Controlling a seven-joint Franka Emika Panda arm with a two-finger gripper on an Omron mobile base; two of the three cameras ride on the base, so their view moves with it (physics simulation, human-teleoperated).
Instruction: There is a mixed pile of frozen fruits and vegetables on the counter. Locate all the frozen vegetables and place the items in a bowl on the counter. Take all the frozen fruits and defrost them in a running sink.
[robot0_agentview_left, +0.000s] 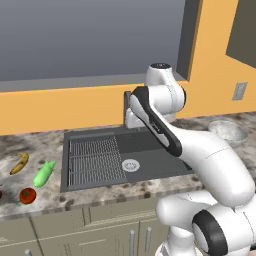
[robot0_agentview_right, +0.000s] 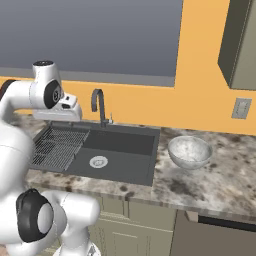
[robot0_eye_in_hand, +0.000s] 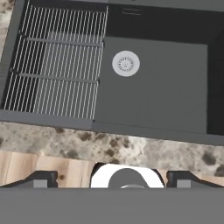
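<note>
A: Looking down the hand view, what's betw the two dark finger tips (robot0_eye_in_hand: 41, 178)?
B: Nothing. The gripper (robot0_eye_in_hand: 112, 179) has its jaws spread wide apart, released, one tip at lower left, other at lower right of frame. No item in them.

A: What's under it?
B: Large dark-grey rectangular sink (robot0_eye_in_hand: 157, 78), upper part of hand view. Ribbed wire drain rack (robot0_eye_in_hand: 57, 65) at upper left, round silver drain (robot0_eye_in_hand: 126, 64) just right of it, top centre. Strip of speckled grey-brown granite-look counter (robot0_eye_in_hand: 131, 151) runs across below the basin.

A: Left base view — where's the frozen stuff?
B: Lower left of frame, on counter left of the sink (robot0_agentview_left: 125, 155). Curved yellow banana w/ dark tips (robot0_agentview_left: 20, 163) nearest the left edge, light-green elongated vegetable (robot0_agentview_left: 44, 173) just right of it, tilted. Red round tomato (robot0_agentview_left: 27, 195) below both, near counter's front edge. All three apart from each other, none touching. A dark red bit sits at the very left edge, too cut off to tell.

A: Bowl?
B: Wide shallow translucent greyish bowl (robot0_agentview_right: 189, 151) on counter right of the basin in right base view, centre-right of frame; nothing visible inside. Same bowl (robot0_agentview_left: 228, 131) at mid-right in left base view, partly behind the white arm (robot0_agentview_left: 200, 150).

A: Faucet?
B: Dark-grey arched faucet (robot0_agentview_right: 98, 104) behind the sink, upper-left-centre in right base view. No water visible.
</note>
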